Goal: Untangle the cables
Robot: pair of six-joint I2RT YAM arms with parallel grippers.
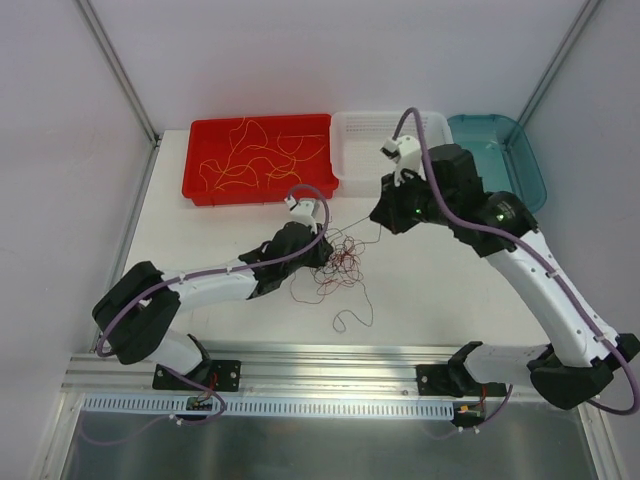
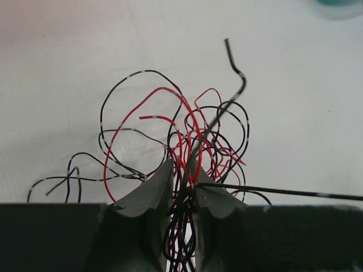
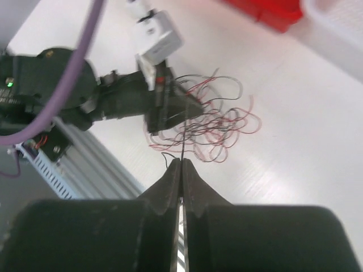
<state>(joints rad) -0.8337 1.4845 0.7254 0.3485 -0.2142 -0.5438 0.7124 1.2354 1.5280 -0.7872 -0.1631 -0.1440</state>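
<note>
- From above, the cables [image 1: 338, 265] are lying as a loose red-and-black tangle near the middle of the white desk [image 1: 440, 300], with a few loops trailing toward the near edge.
- The left fingers [image 1: 320, 253] are reaching into the tangle's left side. The right fingers [image 1: 381, 218] are hanging just to its upper right, and a black strand [image 1: 357, 230] is stretching tight from the tangle to them.
- Along the far edge a red tray [image 1: 260, 197] is holding yellow wires [image 1: 250, 160]. A white basket [image 1: 360, 150] is sitting beside it, with a teal bin [image 1: 500, 135] to the right of that.
- In the left wrist view, the left fingers [image 2: 156, 190] are clamping around a bunch of the cables [image 2: 170, 122], which is running down between them. Loops are fanning out over the desk beyond the tips. The black strand [image 2: 283, 193] is running straight off to the right from the right-hand finger.
- In the right wrist view, the right fingers [image 3: 170, 181] are pressing together and pinching the black strand [image 3: 183, 150] between their tips. The strand is leading up to the tangled cables [image 3: 224, 122], where the left fingers [image 3: 170, 110] are gripping them. That part is looking a little blurred.
</note>
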